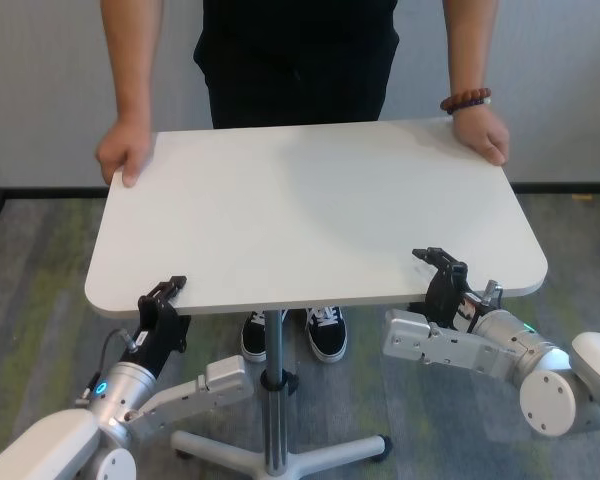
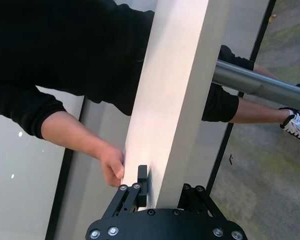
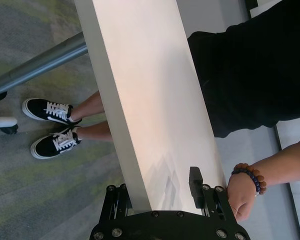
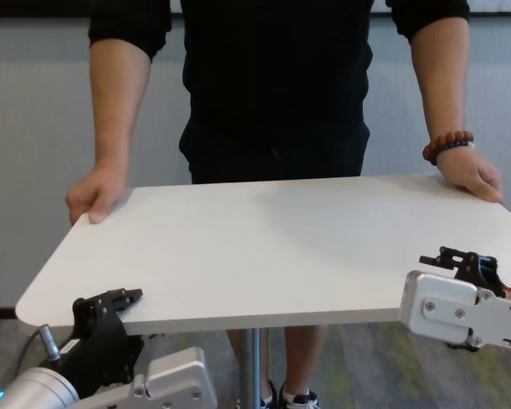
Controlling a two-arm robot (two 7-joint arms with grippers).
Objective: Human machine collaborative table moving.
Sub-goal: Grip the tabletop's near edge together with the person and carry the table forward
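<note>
Table (image 1: 310, 210) is gripped on its near edge by the left gripper (image 1: 163, 295); the right gripper (image 1: 438, 263) is opening. The far corners are held by the human (image 4: 272, 77), so the load is judged shared for moving.

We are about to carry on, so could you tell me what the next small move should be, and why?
Probably let the right gripper finish opening: the left gripper clamps the table's near edge while the right gripper is opening, and the person's hands hold the far corners.

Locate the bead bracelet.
The bead bracelet sits on the person's wrist at the table's far corner on the robot's right, just above the hand gripping that edge.
</note>
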